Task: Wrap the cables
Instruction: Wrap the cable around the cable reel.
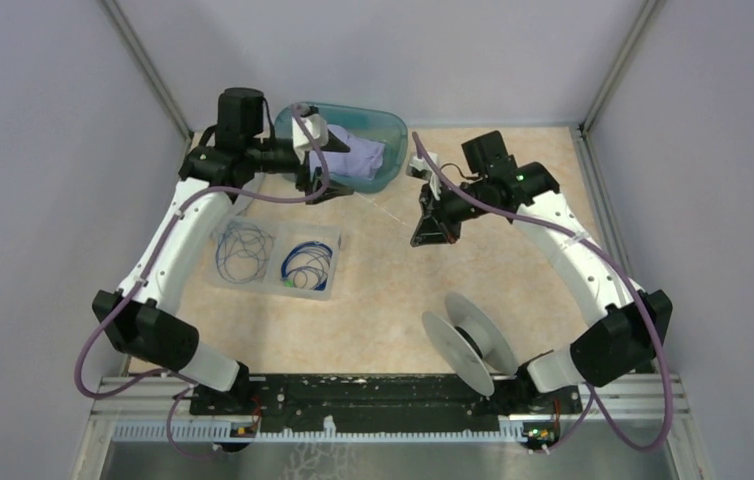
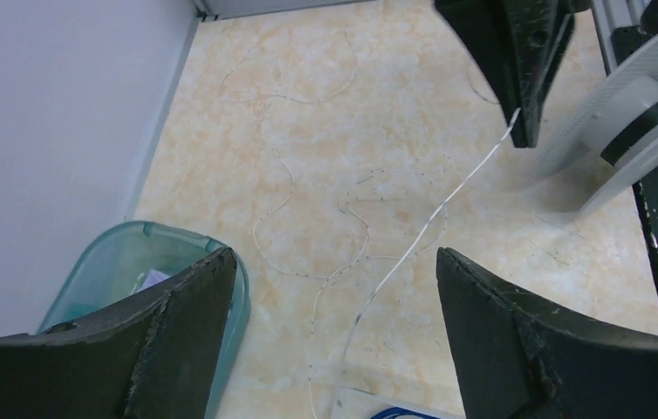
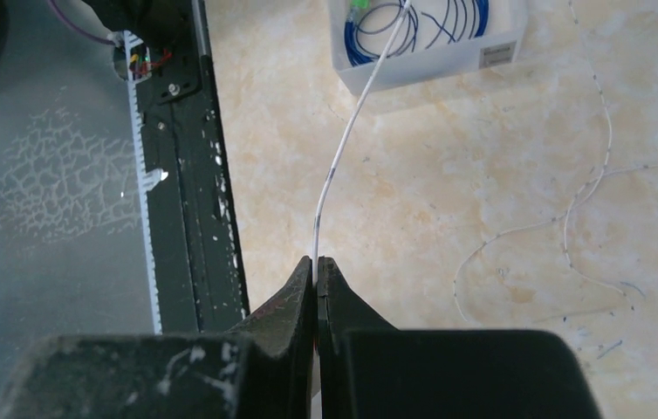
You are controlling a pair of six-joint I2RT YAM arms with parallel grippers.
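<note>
White cable [image 3: 336, 164] pinched in right fingers [image 3: 293, 304]; left fingers [image 2: 181, 323] apart.

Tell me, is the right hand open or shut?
Shut: the right hand pinches the white cable, with no gap showing.

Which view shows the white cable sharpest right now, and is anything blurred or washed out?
Right wrist: sharpest, the white cable is crisp where it leaves the shut right tool. Left wrist: the cable is clear, but the spool at the right edge looks smeared. Top external: even light, no glare, the cable only a faint line.
</note>
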